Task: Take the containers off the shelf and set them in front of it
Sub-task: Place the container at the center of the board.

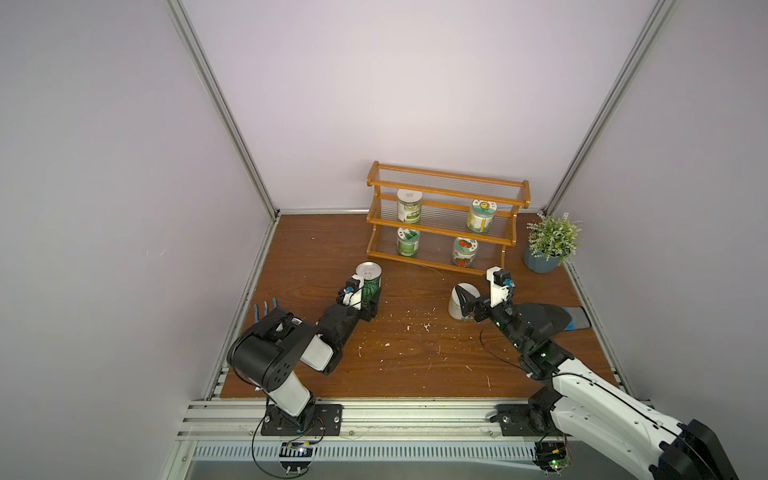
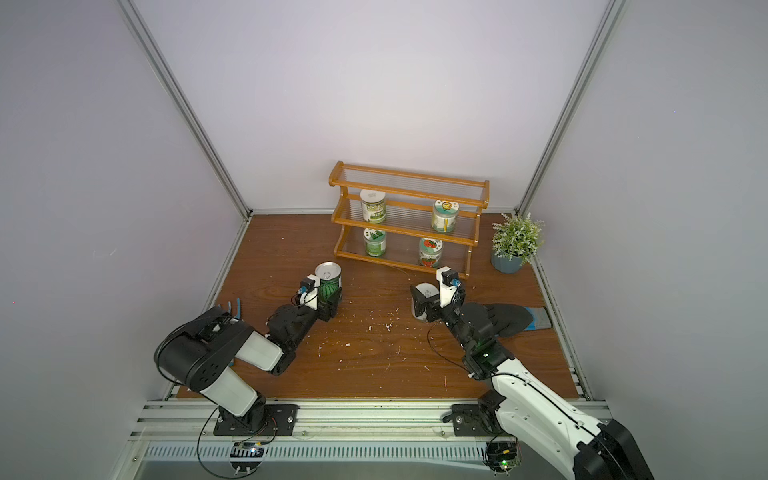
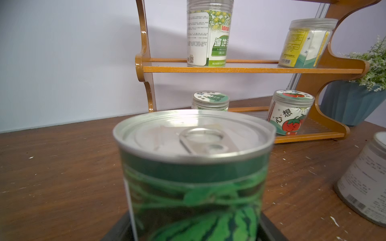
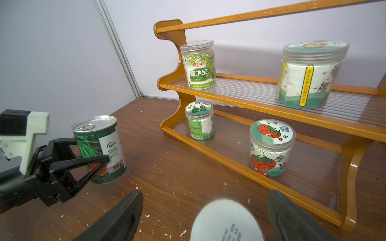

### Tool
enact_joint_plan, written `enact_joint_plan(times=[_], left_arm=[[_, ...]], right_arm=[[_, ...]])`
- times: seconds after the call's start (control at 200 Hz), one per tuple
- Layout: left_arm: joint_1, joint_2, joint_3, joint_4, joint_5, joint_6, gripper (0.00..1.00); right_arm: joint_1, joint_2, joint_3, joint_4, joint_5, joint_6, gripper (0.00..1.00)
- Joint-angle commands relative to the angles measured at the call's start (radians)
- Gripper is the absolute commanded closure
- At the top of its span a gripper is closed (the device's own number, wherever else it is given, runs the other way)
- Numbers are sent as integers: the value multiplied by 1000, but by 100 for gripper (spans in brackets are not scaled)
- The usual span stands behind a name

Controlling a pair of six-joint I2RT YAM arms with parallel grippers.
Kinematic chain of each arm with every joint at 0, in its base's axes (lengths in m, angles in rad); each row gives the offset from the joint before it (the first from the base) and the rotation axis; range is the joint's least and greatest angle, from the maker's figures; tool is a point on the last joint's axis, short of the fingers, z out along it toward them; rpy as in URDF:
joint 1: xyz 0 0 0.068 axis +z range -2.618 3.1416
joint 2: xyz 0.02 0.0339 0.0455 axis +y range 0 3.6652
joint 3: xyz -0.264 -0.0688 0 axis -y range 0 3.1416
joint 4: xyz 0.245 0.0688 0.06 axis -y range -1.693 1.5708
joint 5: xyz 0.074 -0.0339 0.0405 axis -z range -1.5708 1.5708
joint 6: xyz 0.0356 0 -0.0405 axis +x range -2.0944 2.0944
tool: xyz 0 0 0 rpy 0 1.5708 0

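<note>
**A:** ok so where's the watermelon can [image 4: 100, 144] at, and which way up?

**B:** It's held just above the table [image 1: 415, 353] with its long axis straight up and the silver pull-ring lid facing the ceiling. It's off the shelf [image 1: 449, 183], just near of the shelf's left end. The left gripper [image 1: 370, 300] reaches in from the near left, black jaws clamped on the can's sides.

**A:** and the other arm?

**B:** The right gripper [image 4: 204, 193] has its jaws spread wide either side of the white-lidded tin [image 3: 363, 185]. The right wrist view shows a gap on both sides, so it's not gripping. That tin looks upright too, flat lid up, on the table near of the shelf's right half and well apart from the can.

**A:** materials?

**B:** The can is metal with a glossy green striped-rind wrap. The tin has a matte grey-white label with a barcode. The shelf is glossy orange-brown wood with curvy side panels and ribbed clear slats.

Four clear plastic jars stand upright on it:
- middle tier: tall green-label jar [image 1: 409, 205] and flower-lid jar [image 1: 482, 216]
- bottom tier: leaf-lid jar [image 1: 408, 242] and tomato-lid jar [image 1: 464, 251]

The table is brown woodgrain with white flecks. A blue-grey plant pot [image 1: 542, 262] sits right of the shelf.
</note>
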Motion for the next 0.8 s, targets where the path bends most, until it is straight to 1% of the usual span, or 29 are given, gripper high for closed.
enact_joint_plan(times=[0.0,0.14,0.23,0.31,0.4,0.796], left_arm=[[6,49,9,201,13,-18,38],[6,117,19,266,14,-10,37],[8,135,41,233,27,1,33],[10,145,48,223,15,-10,29],[10,151,58,191,20,-22,28],[10,207,58,215,15,-37,21]], right_arm=[[3,9,0,46,18,1,1],[3,15,-1,55,12,5,1],[3,18,0,51,16,3,1],[2,19,0,51,16,3,1],[3,20,2,48,20,1,1],[3,39,10,60,22,-2,1]])
